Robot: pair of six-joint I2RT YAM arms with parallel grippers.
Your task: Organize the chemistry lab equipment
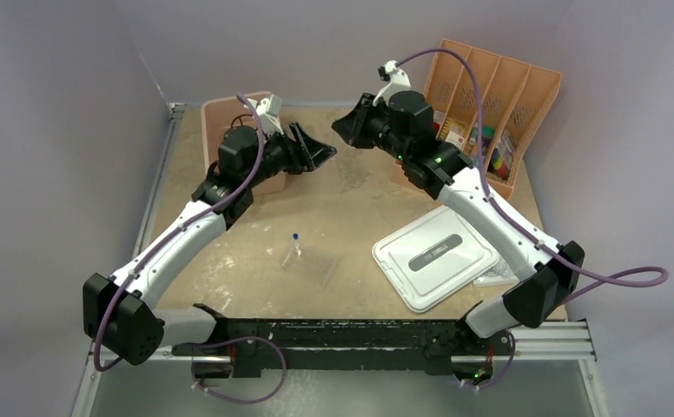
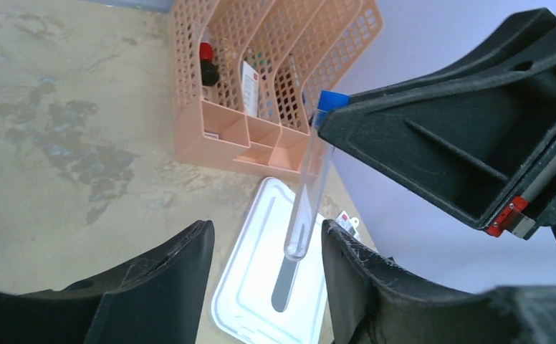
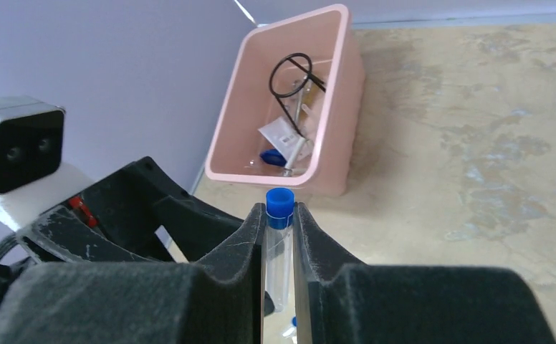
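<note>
A thin clear tube with a blue cap [image 3: 279, 236] stands upright between the fingers of my right gripper [image 3: 279, 211], which is shut on it just below the cap. In the left wrist view the same tube [image 2: 307, 186] hangs down from the right gripper, and its rounded bottom end sits between the spread fingers of my left gripper [image 2: 266, 229], nearer one finger and apart from both. From above, the left gripper [image 1: 320, 152] and right gripper [image 1: 342, 126] face each other over the far middle of the table. Another blue-capped tube [image 1: 294, 248] lies beside a clear plastic piece [image 1: 314, 266].
A pink bin [image 3: 332, 86] at the far left holds a black wire ring [image 3: 289, 72] and a blue-based piece [image 3: 271, 158]. An orange mesh organizer [image 1: 498, 95] stands at the far right. A white lidded tray [image 1: 433, 256] lies at the near right.
</note>
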